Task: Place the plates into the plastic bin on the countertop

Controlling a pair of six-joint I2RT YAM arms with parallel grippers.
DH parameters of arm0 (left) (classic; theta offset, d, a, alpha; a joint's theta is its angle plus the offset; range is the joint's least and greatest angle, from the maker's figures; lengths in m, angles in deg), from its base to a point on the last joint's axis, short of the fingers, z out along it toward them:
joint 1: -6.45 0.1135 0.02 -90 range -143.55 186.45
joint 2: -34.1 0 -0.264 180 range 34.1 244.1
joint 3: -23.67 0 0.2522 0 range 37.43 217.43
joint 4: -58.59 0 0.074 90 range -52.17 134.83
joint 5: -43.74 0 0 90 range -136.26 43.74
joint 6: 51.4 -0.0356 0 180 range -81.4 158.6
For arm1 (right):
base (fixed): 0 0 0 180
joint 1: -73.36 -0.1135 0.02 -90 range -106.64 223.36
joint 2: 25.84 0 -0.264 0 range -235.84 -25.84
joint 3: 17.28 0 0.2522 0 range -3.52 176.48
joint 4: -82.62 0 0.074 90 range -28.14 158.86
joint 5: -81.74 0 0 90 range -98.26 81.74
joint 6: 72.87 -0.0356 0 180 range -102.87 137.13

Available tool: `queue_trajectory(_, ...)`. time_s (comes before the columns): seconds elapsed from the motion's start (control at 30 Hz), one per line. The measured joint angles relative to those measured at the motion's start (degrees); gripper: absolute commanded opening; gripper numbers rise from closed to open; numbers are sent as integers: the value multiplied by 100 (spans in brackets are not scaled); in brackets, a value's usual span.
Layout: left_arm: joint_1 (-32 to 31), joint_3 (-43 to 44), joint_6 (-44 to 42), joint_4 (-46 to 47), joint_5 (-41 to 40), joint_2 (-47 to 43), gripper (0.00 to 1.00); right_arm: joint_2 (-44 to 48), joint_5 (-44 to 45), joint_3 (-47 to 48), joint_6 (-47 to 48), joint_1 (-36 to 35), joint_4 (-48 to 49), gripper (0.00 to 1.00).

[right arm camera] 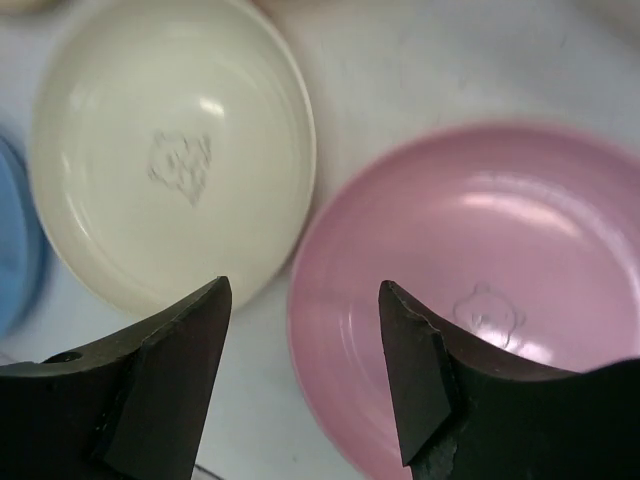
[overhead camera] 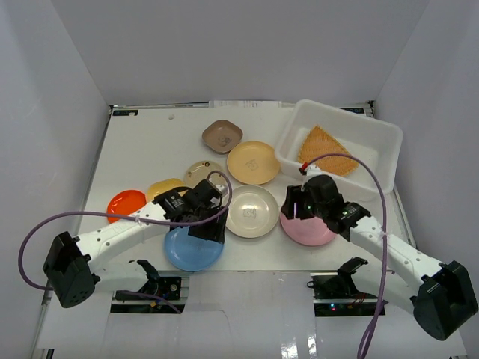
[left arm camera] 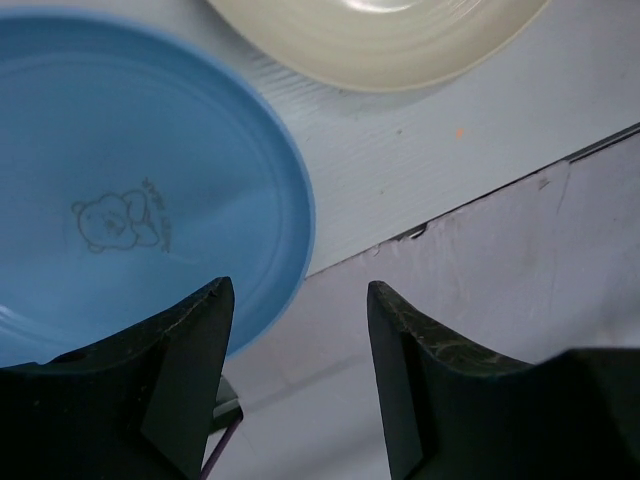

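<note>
Left jaws stand apart and empty over the right rim of the blue plate (left arm camera: pixel 130 200), which sits at the table's (overhead camera: pixel 150 142) near edge. Right jaws, also apart and gripping nothing, hover above the gap between the cream plate (right arm camera: pixel 170 160) and the pink plate (right arm camera: pixel 480 280). At the far right of the table sits the plastic bin (overhead camera: pixel 370 138), an orange pad lying inside; a brown plate (overhead camera: pixel 221 135) and a tan plate (overhead camera: pixel 253 161) lie left of it.
</note>
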Motion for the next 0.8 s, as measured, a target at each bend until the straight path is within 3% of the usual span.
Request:
queue_trajectory(0.13, -254, -179, 291, -232, -192, 155, 68, 94, 107, -544, -103, -549, -675, 69)
queue_trajectory(0.33, -553, -494, 590, -205, -308, 981, 66, 37, 269, -721, -199, -1010, -933, 67)
queue_trajectory(0.43, -638, -562, 702, -114, -299, 1279, 52, -140, 321, -723, -216, -1150, -957, 65)
queue_trajectory(0.5, -671, -573, 734, -111, -354, 1353, 44, -365, 455, -721, -214, -1300, -1003, 58)
queue_trajectory(0.53, -686, -575, 763, -120, -396, 1370, 33, -507, 560, -710, -223, -1423, -1067, 55)
queue_trajectory(0.6, -713, -586, 833, -131, -490, 1370, 22, -787, 846, -627, -219, -1707, -1187, 34)
queue_trajectory(0.63, -726, -601, 850, -138, -522, 1364, 5, -920, 966, -531, -256, -1847, -1259, 25)
queue_trajectory(0.67, -730, -619, 909, -140, -549, 1349, 0, -1025, 1117, -428, -258, -1969, -1290, 14)
queue_trajectory(0.73, -787, -688, 960, -166, -645, 1279, 0, -1158, 1478, -195, -286, -2223, -1364, 8)
queue_trajectory(0.8, -872, -761, 1034, -240, -686, 1169, 0, -1211, 1733, -57, -385, -2420, -1504, 8)
